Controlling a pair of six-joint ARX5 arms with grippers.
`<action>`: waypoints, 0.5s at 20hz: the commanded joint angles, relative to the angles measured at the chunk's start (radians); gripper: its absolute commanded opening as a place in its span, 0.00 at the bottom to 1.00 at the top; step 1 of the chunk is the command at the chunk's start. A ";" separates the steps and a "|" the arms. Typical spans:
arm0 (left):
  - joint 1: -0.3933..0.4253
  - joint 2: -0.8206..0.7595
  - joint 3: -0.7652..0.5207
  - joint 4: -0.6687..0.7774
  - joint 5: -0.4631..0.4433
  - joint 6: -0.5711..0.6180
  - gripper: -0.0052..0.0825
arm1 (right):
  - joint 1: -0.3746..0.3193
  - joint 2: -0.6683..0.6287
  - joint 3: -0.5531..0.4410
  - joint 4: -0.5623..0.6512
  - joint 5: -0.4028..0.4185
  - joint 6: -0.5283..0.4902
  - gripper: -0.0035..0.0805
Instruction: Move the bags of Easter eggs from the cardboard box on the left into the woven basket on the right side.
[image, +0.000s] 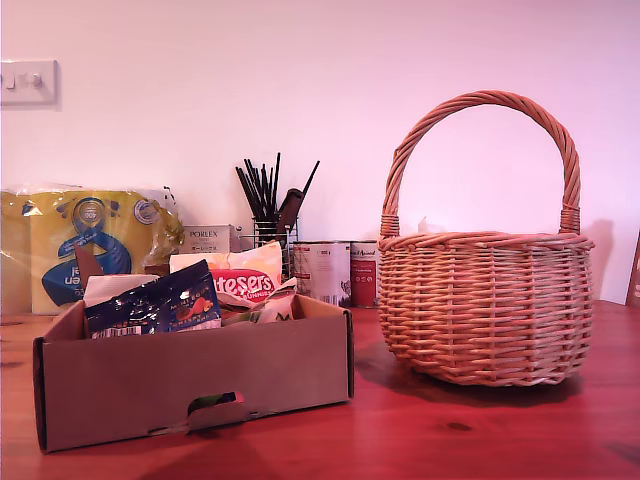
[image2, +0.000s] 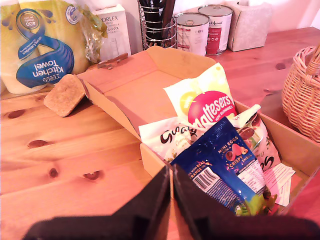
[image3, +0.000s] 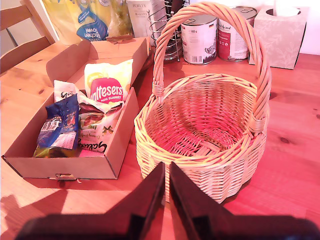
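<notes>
The cardboard box (image: 200, 385) stands on the wooden table at the exterior view's left, open-topped. In it lie a dark blue bag (image: 155, 305) (image2: 220, 167) (image3: 59, 125), a pale yellow Maltesers bag (image: 243, 284) (image2: 207, 107) (image3: 106, 89) and a white bag (image2: 165, 137) (image3: 97, 125). The woven basket (image: 485, 310) (image3: 210, 175) stands at the exterior view's right and holds no bags. My first gripper (image2: 172, 185) is shut and holds nothing, close over the box's near corner. My second gripper (image3: 166, 180) is shut, just in front of the basket's wall. Neither arm shows in the exterior view.
Behind the box stand a yellow-and-blue kitchen towel pack (image: 80, 250), a small white carton (image: 205, 238), a black wire utensil holder (image: 270, 235) and two tins (image: 335, 270). A tissue box (image3: 280, 35), a cork square (image2: 65, 94) and a chair (image3: 20, 30) also show.
</notes>
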 joint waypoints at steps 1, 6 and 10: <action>-0.002 0.002 -0.020 0.008 0.001 0.008 0.04 | 0.005 0.000 -0.005 0.000 -0.002 0.000 0.03; -0.002 0.002 -0.020 0.008 0.001 0.008 0.04 | 0.005 0.000 -0.005 0.000 -0.002 0.000 0.03; -0.003 0.002 -0.020 0.018 0.011 0.008 0.04 | 0.005 0.000 -0.005 0.000 -0.002 0.000 0.03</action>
